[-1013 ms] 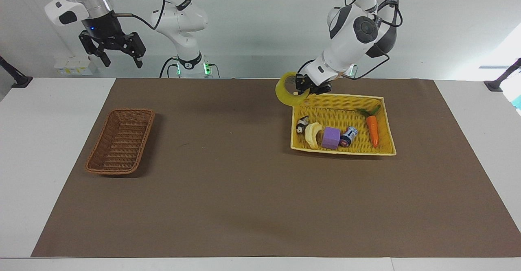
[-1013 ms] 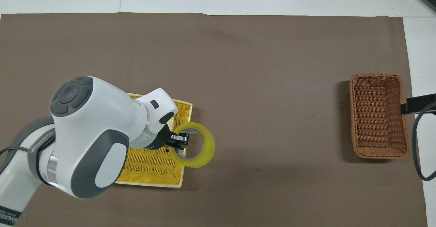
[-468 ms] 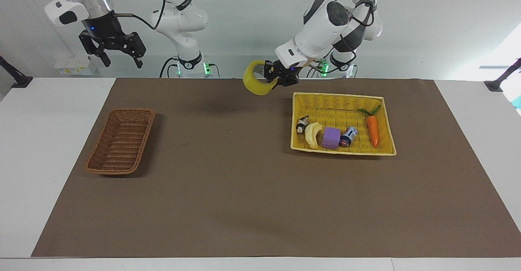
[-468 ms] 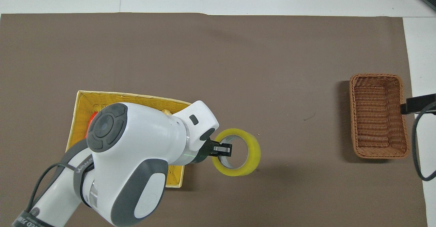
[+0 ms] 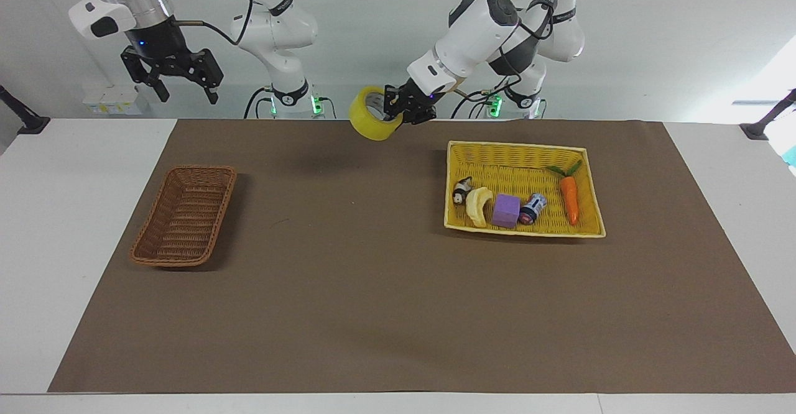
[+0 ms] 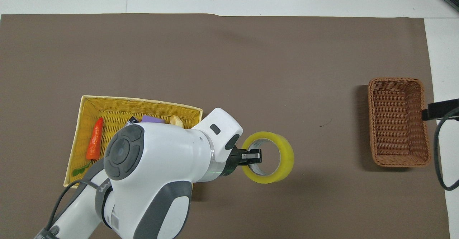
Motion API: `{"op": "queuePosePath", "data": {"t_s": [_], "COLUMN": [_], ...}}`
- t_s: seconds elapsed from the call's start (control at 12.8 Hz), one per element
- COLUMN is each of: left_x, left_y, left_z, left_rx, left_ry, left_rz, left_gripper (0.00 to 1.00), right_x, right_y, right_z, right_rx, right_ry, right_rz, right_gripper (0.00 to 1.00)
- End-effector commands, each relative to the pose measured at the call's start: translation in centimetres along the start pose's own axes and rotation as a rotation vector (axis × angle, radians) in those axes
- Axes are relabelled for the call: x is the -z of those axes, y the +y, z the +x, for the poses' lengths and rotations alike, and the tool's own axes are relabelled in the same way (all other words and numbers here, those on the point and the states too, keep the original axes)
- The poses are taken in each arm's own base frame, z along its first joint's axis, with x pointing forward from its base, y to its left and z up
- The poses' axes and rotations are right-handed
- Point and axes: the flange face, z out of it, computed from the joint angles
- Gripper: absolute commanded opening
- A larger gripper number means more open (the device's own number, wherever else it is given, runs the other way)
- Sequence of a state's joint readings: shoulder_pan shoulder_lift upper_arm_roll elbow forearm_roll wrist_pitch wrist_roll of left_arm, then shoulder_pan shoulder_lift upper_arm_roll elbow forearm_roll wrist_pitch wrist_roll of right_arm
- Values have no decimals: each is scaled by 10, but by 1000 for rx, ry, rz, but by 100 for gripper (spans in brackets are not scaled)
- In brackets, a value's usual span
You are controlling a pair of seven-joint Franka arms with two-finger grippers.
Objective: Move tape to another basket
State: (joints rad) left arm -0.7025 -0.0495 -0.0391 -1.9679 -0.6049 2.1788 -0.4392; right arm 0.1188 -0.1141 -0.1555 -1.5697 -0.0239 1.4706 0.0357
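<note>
My left gripper (image 5: 398, 108) (image 6: 252, 157) is shut on the rim of the yellow tape roll (image 5: 369, 115) (image 6: 277, 159) and holds it in the air over the brown mat, between the two baskets. The brown wicker basket (image 5: 185, 216) (image 6: 398, 121) is empty and lies at the right arm's end of the table. My right gripper (image 5: 180, 78) is open and empty, raised high above that end, and waits; in the overhead view only a dark part of it (image 6: 440, 109) shows at the edge.
The yellow basket (image 5: 585, 187) (image 6: 84, 118) at the left arm's end holds a banana (image 5: 477, 205), a purple block (image 5: 506, 210), a small can (image 5: 532, 207), a carrot (image 5: 569, 199) (image 6: 94, 144) and a small figure (image 5: 461, 191).
My left gripper has carried the tape away from the yellow basket's rim, higher and toward the right arm's end. The right arm has not moved.
</note>
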Motion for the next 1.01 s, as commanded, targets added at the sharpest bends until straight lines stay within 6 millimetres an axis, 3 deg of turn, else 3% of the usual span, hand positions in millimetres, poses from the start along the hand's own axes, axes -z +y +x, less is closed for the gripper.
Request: {"op": "queuePosePath", "data": {"t_s": [0.0,0.78,0.94], "left_x": [3,1,1], "left_y": [9,8,7], "left_z": [1,0,0], "left_rx": [21,19,20], "left_ry": [10,3,1], "left_rz": [-28,-23,-22], "left_gripper": [0,0,0], "right_x": [1,1,20], "right_y": [2,1,-5], "right_z": [-6,-7,-23], "right_rx": [-10,-4,12], "right_ry": [-3,-8,10], "right_rz": [15,16,23], "right_gripper": [100,100,100]}}
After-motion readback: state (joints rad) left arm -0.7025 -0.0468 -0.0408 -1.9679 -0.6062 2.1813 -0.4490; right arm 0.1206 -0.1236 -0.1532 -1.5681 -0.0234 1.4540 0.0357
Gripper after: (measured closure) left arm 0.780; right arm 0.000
